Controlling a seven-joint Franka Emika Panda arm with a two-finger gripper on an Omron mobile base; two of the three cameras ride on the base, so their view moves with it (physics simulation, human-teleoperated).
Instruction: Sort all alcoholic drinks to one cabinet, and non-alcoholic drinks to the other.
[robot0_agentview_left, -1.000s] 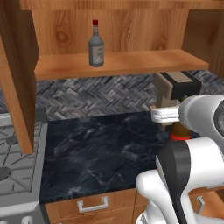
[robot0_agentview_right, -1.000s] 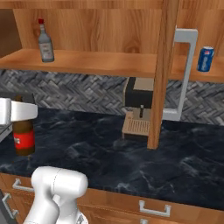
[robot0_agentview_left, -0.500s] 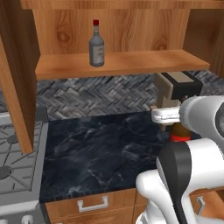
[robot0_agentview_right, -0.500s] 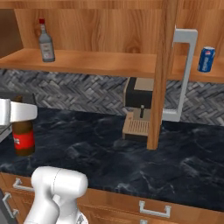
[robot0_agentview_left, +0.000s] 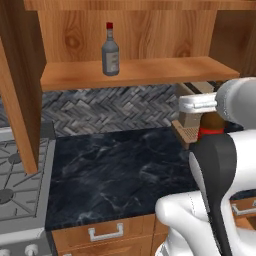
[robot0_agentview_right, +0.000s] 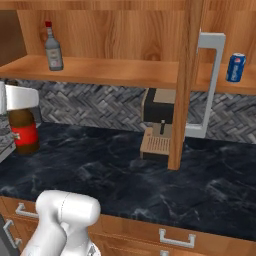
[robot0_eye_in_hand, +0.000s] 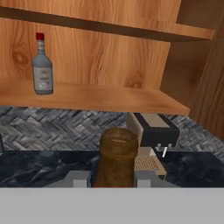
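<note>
Your gripper (robot0_eye_in_hand: 114, 178) was clamped round neck of beer bottle (robot0_agentview_right: 23, 132), bottle lifted off counter (robot0_agentview_right: 125, 180). Liquor bottle (robot0_agentview_left: 110, 52) already on shelf (robot0_agentview_left: 135, 75). Risk: you clip shelf edge or bottle swings loose.

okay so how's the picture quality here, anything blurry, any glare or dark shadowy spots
Left base view: soft overall, no glare, shadow under the cabinet shelf. Right base view: evenly lit, blue can readable but fuzzy. Hand view: beer bottle close up between the fingers and blurred, liquor bottle clearer.
</note>
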